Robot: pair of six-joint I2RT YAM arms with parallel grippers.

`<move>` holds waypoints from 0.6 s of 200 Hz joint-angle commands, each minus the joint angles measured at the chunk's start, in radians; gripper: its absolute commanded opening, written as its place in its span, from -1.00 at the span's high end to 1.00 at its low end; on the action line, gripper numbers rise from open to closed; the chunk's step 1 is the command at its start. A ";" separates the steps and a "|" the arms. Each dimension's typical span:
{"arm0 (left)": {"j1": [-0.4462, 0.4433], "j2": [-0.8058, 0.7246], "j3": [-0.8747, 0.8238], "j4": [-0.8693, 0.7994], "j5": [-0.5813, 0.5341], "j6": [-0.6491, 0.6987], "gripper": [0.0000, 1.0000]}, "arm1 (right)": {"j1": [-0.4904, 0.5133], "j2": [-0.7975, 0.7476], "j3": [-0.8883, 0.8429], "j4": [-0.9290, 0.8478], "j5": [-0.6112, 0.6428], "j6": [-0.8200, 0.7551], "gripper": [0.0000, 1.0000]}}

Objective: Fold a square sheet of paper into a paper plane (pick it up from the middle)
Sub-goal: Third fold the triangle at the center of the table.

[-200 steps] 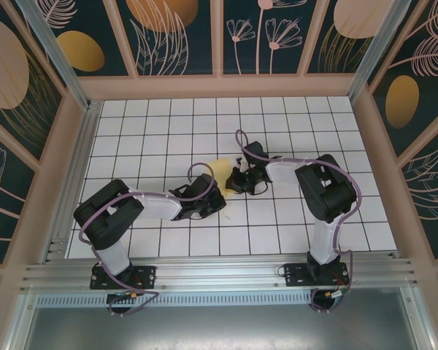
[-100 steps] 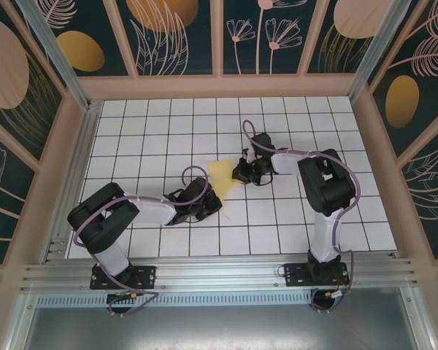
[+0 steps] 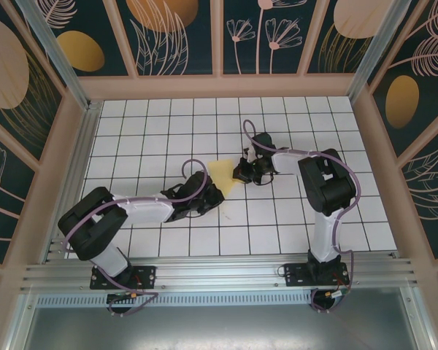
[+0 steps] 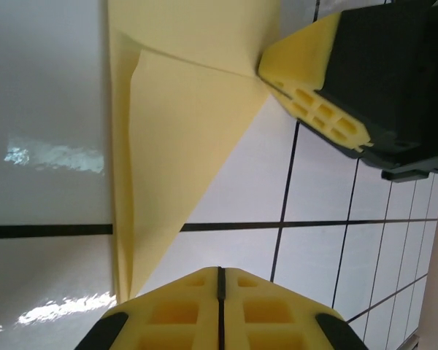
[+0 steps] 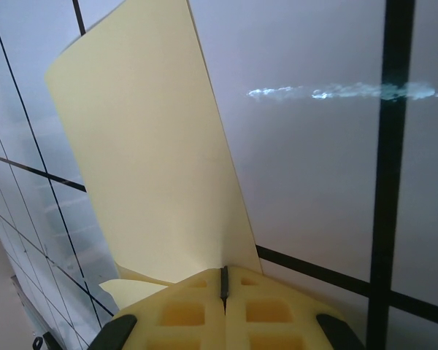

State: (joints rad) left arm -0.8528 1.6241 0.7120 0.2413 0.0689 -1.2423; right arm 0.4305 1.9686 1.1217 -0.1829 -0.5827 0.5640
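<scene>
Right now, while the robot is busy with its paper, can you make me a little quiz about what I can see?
1. True or false: the right gripper is pinching the yellow paper.
2. The left gripper has its jaws: A wide open, B shut, C clamped round a ball.
3. Fill in: the table is covered in white squares with ____ lines.
Key: 1 true; 2 B; 3 black.

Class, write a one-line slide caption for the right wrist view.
Shut right fingers pinch the folded pale-yellow paper over the white tiled table.
</scene>
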 commanded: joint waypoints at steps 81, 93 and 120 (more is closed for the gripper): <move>-0.002 0.143 0.041 -0.086 -0.088 -0.014 0.96 | -0.006 -0.107 0.012 -0.006 -0.026 -0.010 1.00; -0.001 0.149 0.038 -0.086 -0.084 -0.020 0.97 | 0.007 -0.121 -0.008 -0.014 -0.020 -0.019 1.00; -0.002 0.161 0.040 -0.096 -0.079 -0.023 1.00 | 0.046 -0.130 -0.066 -0.027 -0.006 -0.019 1.00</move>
State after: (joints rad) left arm -0.8528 1.7557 0.7704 0.2020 0.0055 -1.2507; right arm 0.4400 1.8660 1.1088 -0.1829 -0.5835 0.5659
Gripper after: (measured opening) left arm 0.047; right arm 0.046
